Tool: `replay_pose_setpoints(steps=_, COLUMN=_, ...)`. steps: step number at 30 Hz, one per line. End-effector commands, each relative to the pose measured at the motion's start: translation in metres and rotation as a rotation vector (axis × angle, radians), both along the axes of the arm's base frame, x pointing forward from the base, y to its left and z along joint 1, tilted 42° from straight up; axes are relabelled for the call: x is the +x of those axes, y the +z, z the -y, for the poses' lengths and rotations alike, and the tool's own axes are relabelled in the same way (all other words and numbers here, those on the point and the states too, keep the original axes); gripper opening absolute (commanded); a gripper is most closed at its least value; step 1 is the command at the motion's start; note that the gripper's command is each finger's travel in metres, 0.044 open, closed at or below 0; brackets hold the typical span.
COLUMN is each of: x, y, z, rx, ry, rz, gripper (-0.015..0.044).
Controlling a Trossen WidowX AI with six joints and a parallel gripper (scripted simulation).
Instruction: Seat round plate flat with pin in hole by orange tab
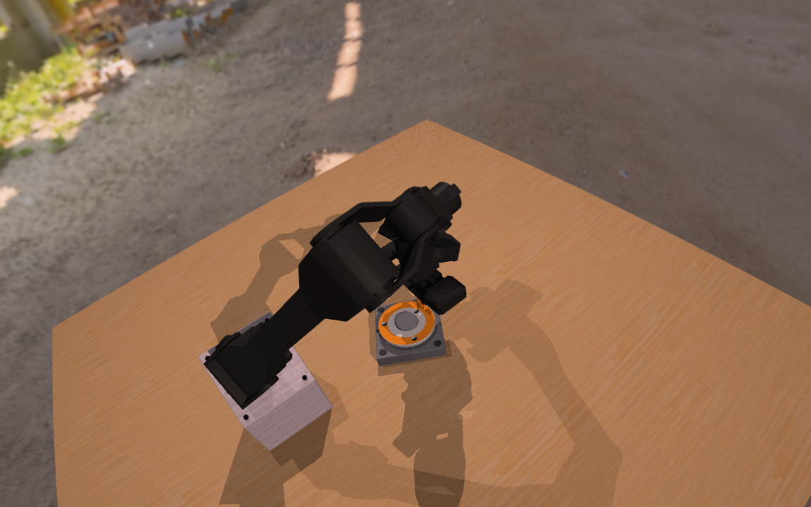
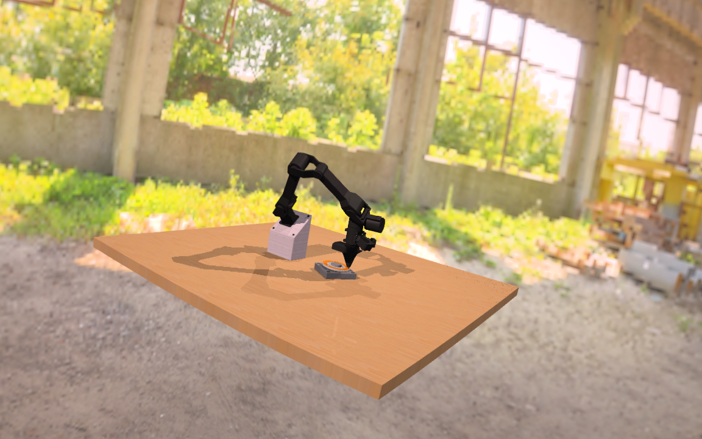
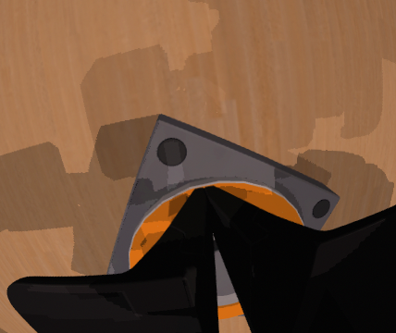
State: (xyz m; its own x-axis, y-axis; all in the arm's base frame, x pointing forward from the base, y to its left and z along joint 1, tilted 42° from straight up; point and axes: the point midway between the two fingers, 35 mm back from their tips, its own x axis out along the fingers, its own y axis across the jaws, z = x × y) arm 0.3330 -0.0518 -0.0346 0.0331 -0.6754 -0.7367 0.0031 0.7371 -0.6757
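Note:
The round plate [image 1: 429, 327] [image 3: 267, 196], with an orange ring and pale centre, sits around the grey post [image 1: 405, 320] on the square dark grey base [image 1: 411, 358] [image 2: 343, 275] [image 3: 212, 166]. My gripper [image 1: 422, 305] [image 2: 348, 266] [image 3: 204, 196] is shut with nothing between its fingers. Its tips point down at the plate's edge, on the far right side in the top view. Whether they touch the plate is unclear. The fingers hide much of the plate in the wrist view, including the tab. The pin is not visible, and I cannot tell whether the plate lies flat.
The pale block [image 1: 298, 406] [image 2: 287, 240] carrying the arm stands left of the base on the wooden table [image 1: 616, 302] [image 2: 233, 272]. The arm reaches over from it, above the left and far side of the base in the top view. Arm shadows cross the table.

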Motion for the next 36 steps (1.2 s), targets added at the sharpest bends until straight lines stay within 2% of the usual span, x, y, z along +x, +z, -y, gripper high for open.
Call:
replay_pose_setpoints(steps=1, x=-0.002, y=-0.006, z=-0.004, rx=0.008, ry=-0.003, rz=-0.005, gripper=0.0000)
replay_pose_setpoints(steps=36, x=-0.018, y=-0.023, z=-0.022, rx=0.009, ry=-0.003, rz=-0.006, gripper=0.0000)
